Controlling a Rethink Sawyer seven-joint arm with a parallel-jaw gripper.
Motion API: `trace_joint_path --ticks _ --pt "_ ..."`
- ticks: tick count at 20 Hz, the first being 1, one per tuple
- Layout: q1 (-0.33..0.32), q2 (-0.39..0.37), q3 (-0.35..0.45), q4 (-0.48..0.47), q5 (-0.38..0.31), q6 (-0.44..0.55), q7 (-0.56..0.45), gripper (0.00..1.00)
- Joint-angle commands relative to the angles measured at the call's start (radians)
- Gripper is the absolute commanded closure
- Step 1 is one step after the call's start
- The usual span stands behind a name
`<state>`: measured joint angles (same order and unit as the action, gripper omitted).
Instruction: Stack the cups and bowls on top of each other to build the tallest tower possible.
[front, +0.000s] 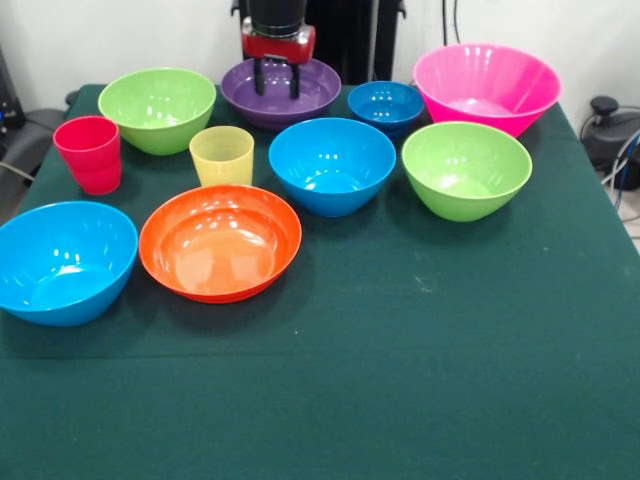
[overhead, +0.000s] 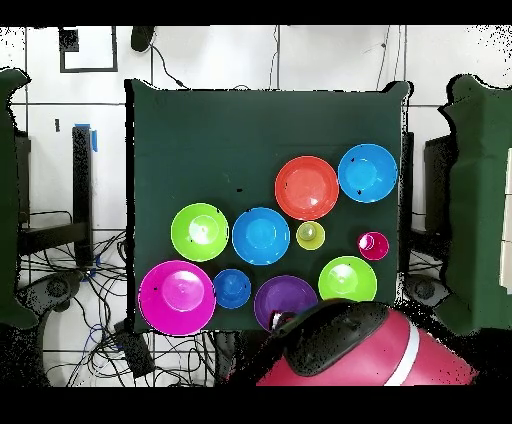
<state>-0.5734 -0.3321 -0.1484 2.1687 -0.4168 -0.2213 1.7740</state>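
In the front view, the tool (front: 279, 78) hangs at the top centre of the frame over the purple bowl (front: 281, 92), its two dark fingers fully open with nothing between them. All ten pieces stand singly on the green worktop (front: 420, 380); nothing is stacked. Along the top run a lime green bowl (front: 157, 109), the purple bowl, the small dark blue bowl (front: 386, 106) and the big pink bowl (front: 487, 87). Below them sit the red cup (front: 90, 153), the yellow cup (front: 222, 155), a light blue bowl (front: 332, 165) and the second lime green bowl (front: 466, 169). Lower left are the other light blue bowl (front: 64, 262) and the orange bowl (front: 220, 242).

In the overhead view, the red arm (overhead: 350, 350) fills the bottom centre, covering part of the purple bowl (overhead: 283, 298). The pieces cluster in the lower half of the worktop (overhead: 200, 130), with the pink bowl (overhead: 177, 297) at lower left and the orange bowl (overhead: 306, 187) above centre right.
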Motion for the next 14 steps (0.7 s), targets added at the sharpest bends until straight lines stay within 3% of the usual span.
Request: trace_joint_path --ticks 1,14 --pt "-0.015 0.087 0.154 -0.228 -0.017 -0.059 0.106 0.00" --pt "-0.035 0.088 0.202 -0.261 -0.035 -0.030 0.101 0.00"
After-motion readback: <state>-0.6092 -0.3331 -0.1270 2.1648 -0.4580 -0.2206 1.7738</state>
